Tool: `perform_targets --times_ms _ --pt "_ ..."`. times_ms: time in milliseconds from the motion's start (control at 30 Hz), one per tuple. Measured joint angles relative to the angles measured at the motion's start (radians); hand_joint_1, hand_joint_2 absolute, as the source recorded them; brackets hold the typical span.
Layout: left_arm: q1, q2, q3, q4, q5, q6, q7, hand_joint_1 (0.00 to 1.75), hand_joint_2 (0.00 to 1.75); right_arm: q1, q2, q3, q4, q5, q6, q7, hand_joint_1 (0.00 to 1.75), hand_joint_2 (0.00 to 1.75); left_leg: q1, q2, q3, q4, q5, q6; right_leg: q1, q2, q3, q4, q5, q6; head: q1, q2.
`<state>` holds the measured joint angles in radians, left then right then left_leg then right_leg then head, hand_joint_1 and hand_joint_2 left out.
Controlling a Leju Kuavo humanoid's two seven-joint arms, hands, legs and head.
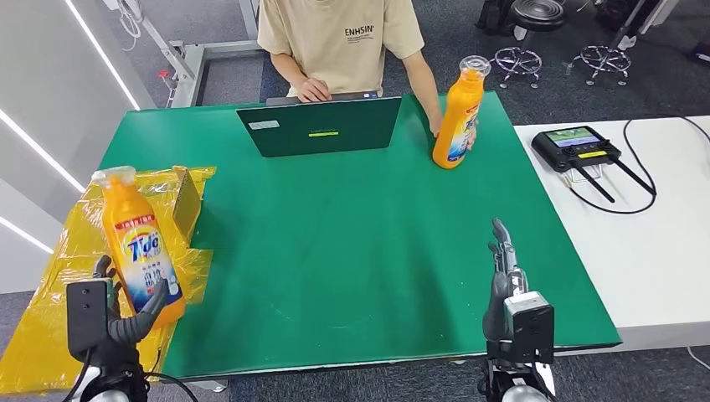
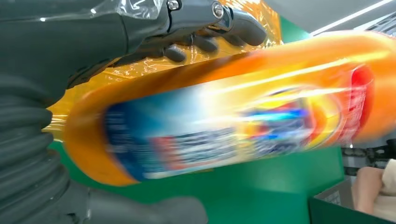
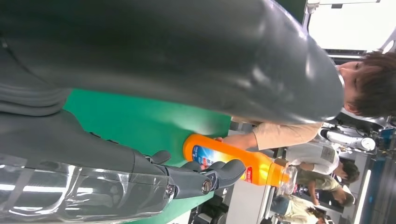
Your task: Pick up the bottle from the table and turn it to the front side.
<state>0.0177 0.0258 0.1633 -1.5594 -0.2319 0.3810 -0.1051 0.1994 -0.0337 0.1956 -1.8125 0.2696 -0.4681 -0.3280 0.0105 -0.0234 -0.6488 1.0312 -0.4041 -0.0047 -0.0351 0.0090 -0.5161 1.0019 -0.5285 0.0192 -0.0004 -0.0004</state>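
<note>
L hand point(image 1: 126, 314) is open around the lower body of an orange bottle point(image 1: 138, 247), thumb on one side, fingers point(image 2: 205, 44) on the other; bottle is standing upright w/ label facing the camera, rising above the hand, over yellow plastic sheeting point(image 1: 50, 276) just beyond the hand at the green counter point(image 1: 352, 243) edge. R hand point(image 1: 502, 276) is hovering over the counter, holding nothing, fingers extended & apart. Well beyond the R hand, a person point(image 1: 339, 42) is holding a second orange bottle point(image 1: 459, 117), beside a laptop point(image 1: 322, 126). Controller point(image 1: 578, 146) is lying on a white table point(image 1: 645, 243).
</note>
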Motion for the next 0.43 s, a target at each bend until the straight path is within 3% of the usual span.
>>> perform_targets --times_ms 433 --pt "-0.009 0.004 0.008 0.036 0.034 0.012 0.001 0.00 1.75 -0.006 0.000 0.004 0.003 0.006 0.014 0.007 0.00 0.00 0.000 0.000 0.000 0.000 0.000 0.000 0.000 0.000 0.000 0.000 0.000 0.000 0.000 0.000"
